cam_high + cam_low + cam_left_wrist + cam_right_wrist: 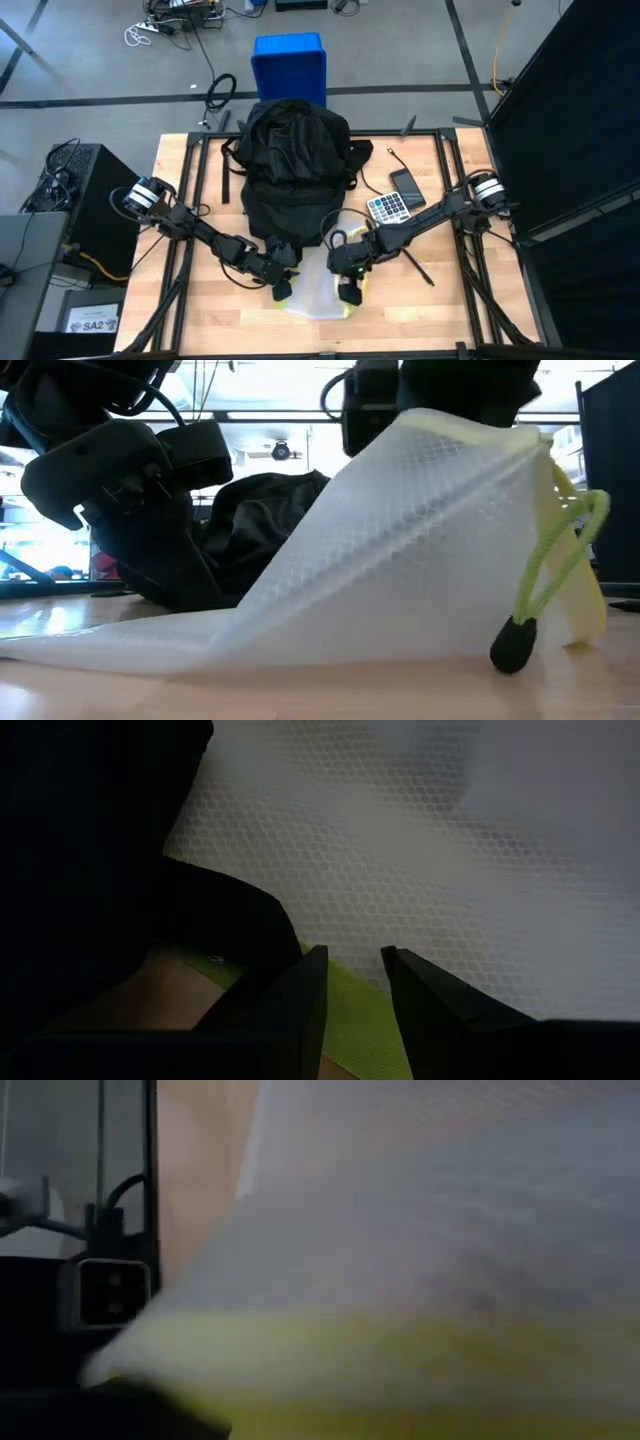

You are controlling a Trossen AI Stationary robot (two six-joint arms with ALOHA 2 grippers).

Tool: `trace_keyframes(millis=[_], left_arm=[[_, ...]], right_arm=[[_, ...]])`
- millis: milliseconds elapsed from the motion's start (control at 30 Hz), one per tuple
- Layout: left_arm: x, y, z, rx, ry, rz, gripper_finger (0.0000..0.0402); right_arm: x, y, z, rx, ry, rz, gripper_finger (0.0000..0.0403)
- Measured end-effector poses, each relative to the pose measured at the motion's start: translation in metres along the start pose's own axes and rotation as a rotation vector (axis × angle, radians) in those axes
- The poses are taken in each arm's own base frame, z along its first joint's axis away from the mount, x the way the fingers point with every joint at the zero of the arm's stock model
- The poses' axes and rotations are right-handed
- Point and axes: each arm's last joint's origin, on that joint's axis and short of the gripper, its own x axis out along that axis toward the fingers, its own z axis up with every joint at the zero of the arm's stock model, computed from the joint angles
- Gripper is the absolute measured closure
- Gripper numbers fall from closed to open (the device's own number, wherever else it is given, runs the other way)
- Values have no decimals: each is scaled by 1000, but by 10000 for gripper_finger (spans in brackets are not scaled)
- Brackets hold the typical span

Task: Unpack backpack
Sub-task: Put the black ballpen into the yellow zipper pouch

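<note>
Both grippers met at a white mesh pouch (pixel 322 292) pulled clear of the backpack (pixel 295 165): the left gripper (pixel 281 290) stood narrowly parted at its yellow-green edge, while the right gripper (pixel 349 291) propped the other end up, apparently to set it down, its finger spread impossible to tell.

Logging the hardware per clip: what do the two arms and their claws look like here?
Both are slim black jointed arms with silver-ringed shoulder joints and black cables looping off them. The left claw has two flat, dark, tapering fingers. The right claw is black too.

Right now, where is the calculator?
In the high view the calculator lies on the table's right side, beside the backpack, touching a dark phone, just beyond the right arm.
</note>
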Motion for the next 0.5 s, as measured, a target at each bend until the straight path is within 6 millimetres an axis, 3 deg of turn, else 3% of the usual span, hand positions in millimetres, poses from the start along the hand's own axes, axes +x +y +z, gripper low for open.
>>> trace_keyframes(millis=[367,500], left_arm=[[0,0,0,0,-1,2,314],[0,0,0,-1,-1,2,315]], right_arm=[[-79,22,-22,17,-20,-255,110],[-89,26,-39,24,9,-382,106]])
